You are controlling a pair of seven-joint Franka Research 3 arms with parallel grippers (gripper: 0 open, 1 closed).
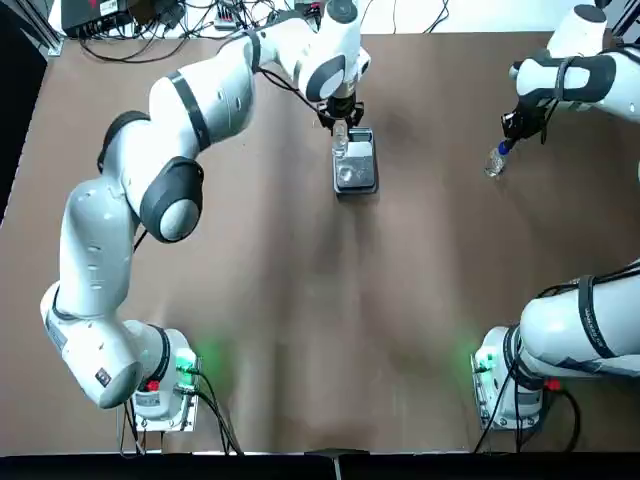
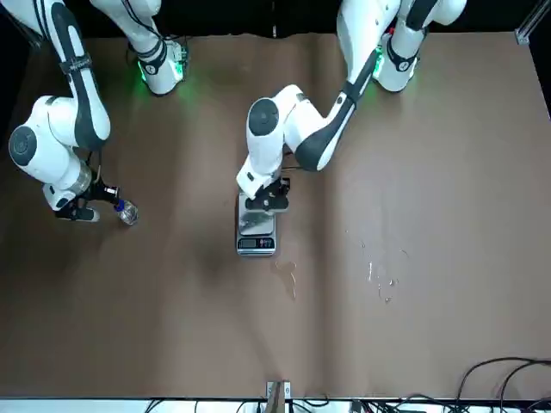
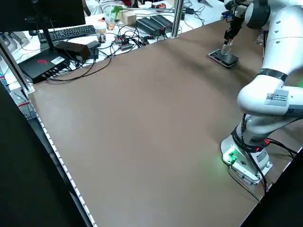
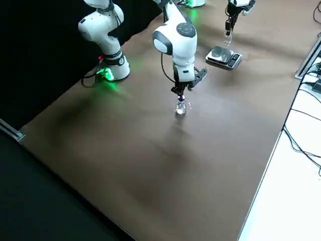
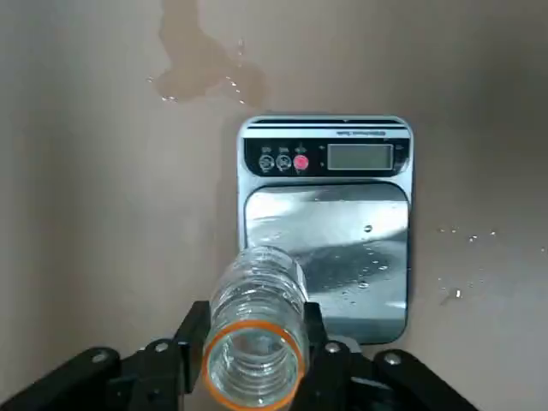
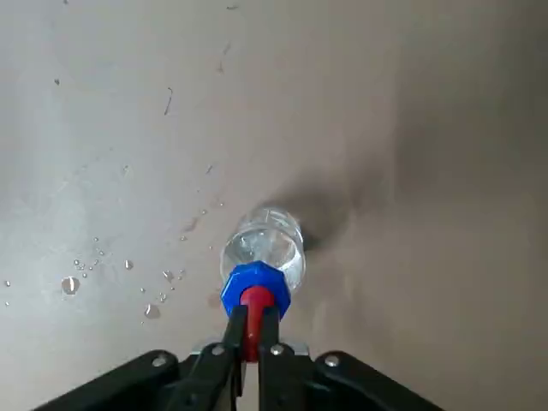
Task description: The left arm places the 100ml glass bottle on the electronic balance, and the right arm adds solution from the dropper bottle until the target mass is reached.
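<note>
"What does the left hand [image 5: 257, 318] have?"

"The glass bottle [image 5: 257, 287]. Its 2 fingers are parted only by the bottle's width, pressed against its sides, near the orange ring [image 5: 212, 387] at the mouth."

"And the balance [image 5: 325, 231]?"

"Below that hand. The bottle's base is over 1 corner of the steel plate [image 5: 351, 248]; I can't tell whether they touch. The display [image 5: 360, 157] sits beyond the plate, on the side away from the robot."

"Any wet spots?"

"Drops [image 5: 368, 229] on the plate, and a puddle [image 5: 201, 64] on the table [image 1: 290, 300], past the left hand and to its left, near the balance."

"Now the right hand [image 6: 254, 318]?"

"Well apart, off to the left hand's right. Its 2 fingers are nearly together, pinching the red dropper top [image 6: 255, 301]. The dropper bottle hangs beneath, with its blue cap [image 6: 257, 281] just under the fingers and its clear body [image 6: 267, 244] lowest."

"How much solution is in it?"

"Can't tell; the liquid hardly shows. There are droplets [image 6: 70, 285] on the table near that hand, though."

"And the dropper bottle against the balance?"

"Well apart: the balance is under the left hand."
</note>
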